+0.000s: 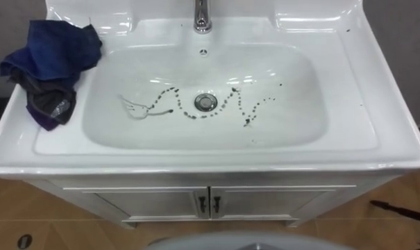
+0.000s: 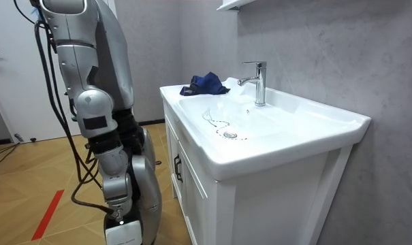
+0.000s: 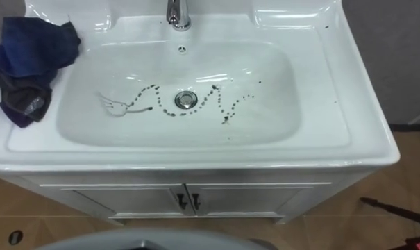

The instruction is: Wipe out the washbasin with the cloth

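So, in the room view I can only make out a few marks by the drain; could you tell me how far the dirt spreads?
Observer: A dotted dark trail zigzags across the floor of the basin on both sides of the drain, reaching further toward the robot's right.
Operator: Thank you. Is anything dirty outside the bowl?
Observer: Yes, small dark specks lie on the basin's right ledge.
Operator: And is the cloth all blue?
Observer: No, the cloth on the left ledge is blue at the back and grey at its near end.
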